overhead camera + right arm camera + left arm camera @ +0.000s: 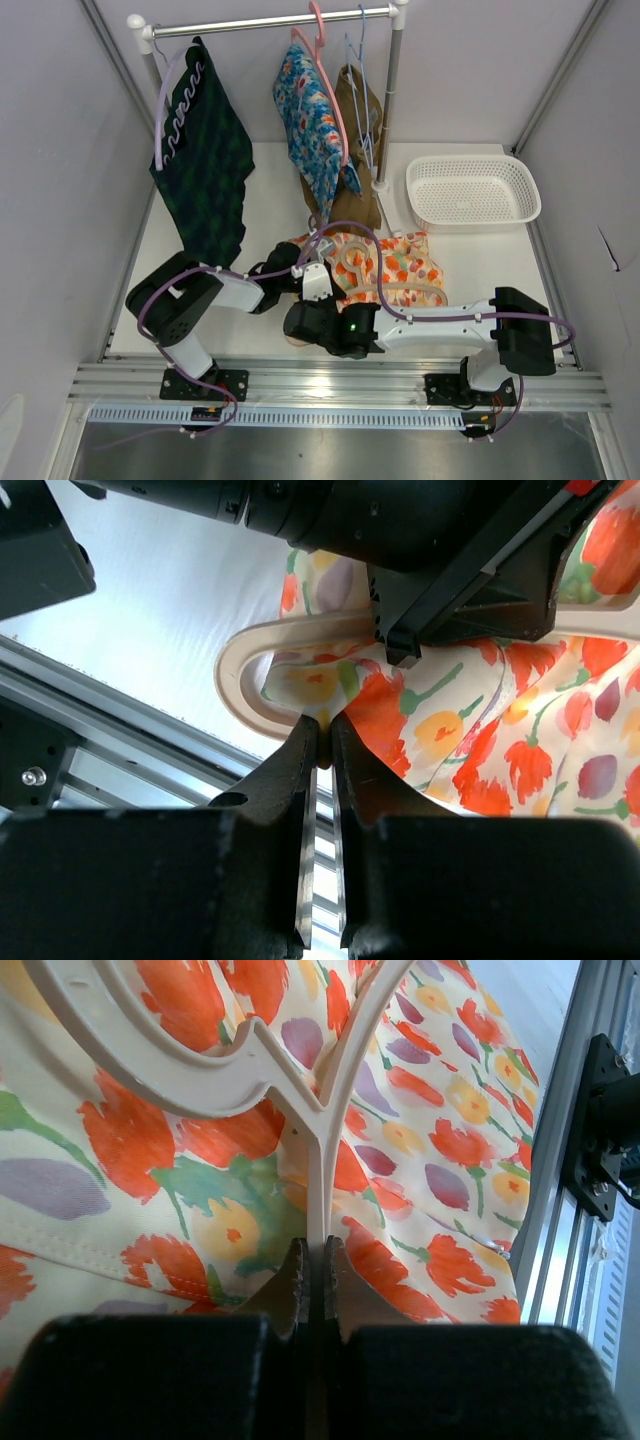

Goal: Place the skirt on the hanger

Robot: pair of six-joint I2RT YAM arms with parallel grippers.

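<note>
we clamp our left tool (311, 1260) shut on the thin stem of the hanger (180, 1065) to steady it over the skirt (410, 268) lying on the tabletop (480, 260), while our right tool (322, 742) pinches narrow on the skirt's edge beside the hanger's rounded end, probably to work fabric on.

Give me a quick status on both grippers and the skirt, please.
Left gripper: jaws shut on hanger strut. Right gripper: jaws shut on skirt edge, at hanger's curved end. Skirt lies on table, hanger on top. Nothing blocking.
</note>
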